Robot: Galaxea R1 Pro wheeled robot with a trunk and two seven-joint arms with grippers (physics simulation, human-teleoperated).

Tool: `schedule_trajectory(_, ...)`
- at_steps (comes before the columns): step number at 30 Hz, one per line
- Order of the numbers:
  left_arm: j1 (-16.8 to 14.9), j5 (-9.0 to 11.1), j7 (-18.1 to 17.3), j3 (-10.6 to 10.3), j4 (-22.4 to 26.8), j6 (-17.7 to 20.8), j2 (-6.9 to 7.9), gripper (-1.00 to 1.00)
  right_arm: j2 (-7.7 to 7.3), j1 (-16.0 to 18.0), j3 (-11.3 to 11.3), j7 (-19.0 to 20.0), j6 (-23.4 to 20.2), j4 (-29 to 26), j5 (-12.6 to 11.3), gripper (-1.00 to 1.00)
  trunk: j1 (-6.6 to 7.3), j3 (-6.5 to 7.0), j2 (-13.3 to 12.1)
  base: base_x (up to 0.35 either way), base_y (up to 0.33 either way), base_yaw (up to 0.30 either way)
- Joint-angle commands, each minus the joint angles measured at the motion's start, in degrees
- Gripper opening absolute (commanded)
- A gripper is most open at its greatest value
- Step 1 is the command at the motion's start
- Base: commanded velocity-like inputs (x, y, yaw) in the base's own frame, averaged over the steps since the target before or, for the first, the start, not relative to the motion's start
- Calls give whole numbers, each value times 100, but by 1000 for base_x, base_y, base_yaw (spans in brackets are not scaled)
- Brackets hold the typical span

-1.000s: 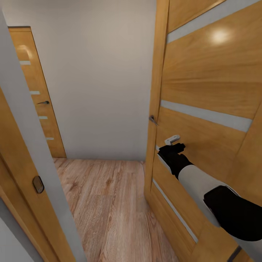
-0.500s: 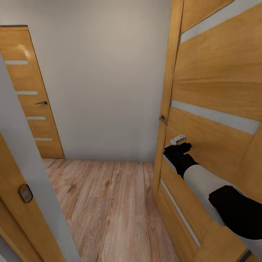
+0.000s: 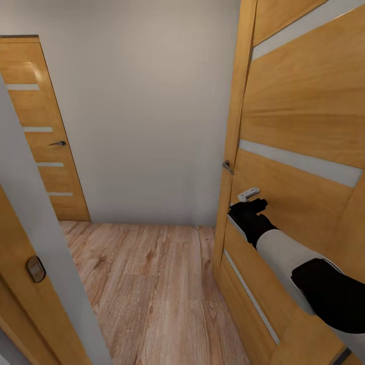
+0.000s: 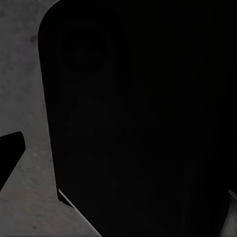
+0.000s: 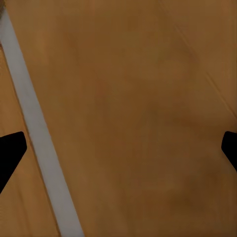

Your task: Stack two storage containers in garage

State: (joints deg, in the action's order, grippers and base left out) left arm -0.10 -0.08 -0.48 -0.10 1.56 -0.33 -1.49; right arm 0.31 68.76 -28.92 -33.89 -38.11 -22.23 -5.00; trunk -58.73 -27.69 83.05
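A wheeled robot stands in a doorway, its right arm (image 3: 289,253) stretched forward against an open orange-wood door (image 3: 304,116) that fills the right side of the head view. The right gripper (image 3: 248,205), black and mounted on a white forearm, sits close against the door's face just below a small white fitting (image 3: 248,193) and a short way from the metal door handle (image 3: 227,167) at the door's edge. From the wrist camera on that arm, the two dark fingertips (image 5: 10,150) appear at opposite edges of the picture, spread wide apart, with nothing between them but the door's wood grain and one of its frosted strips (image 5: 34,133).

Beyond the door lies a small hall with a light wood plank floor (image 3: 152,284) and a plain white wall (image 3: 147,101). A second orange-wood door (image 3: 40,132) with frosted strips and a dark handle stands shut at the far left. An orange-wood door frame (image 3: 45,243) with a latch plate (image 3: 35,268) runs along the near left.

The left wrist camera looks onto a large black shape (image 4: 143,118) over a mottled grey surface (image 4: 22,98), with one dark fingertip (image 4: 9,150) at the picture's edge; whether that gripper's jaws are apart or together cannot be told. No orange-red storage container appears near either pair of jaws.
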Motion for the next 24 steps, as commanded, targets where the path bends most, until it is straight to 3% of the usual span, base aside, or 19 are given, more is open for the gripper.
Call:
schedule_trajectory(1, 1, -1, -5, 1, 4, -3, 0, 100, -125, 8, -34, -56, -91, -1, 35, 100, 0, -6, 3, 0, 0, 0)
schedule_trajectory(17, 1, -1, -5, 1, 6, -3, -8, 100, -180, 67, -35, -56, -91, 0, 34, 100, 0, -6, 3, 1, 0, 0)
schedule_trajectory(24, 1, -1, -5, 0, 3, -3, -8, 100, -180, 65, -35, -56, -91, 0, 34, 100, 0, -6, 3, 211, 0, 0)
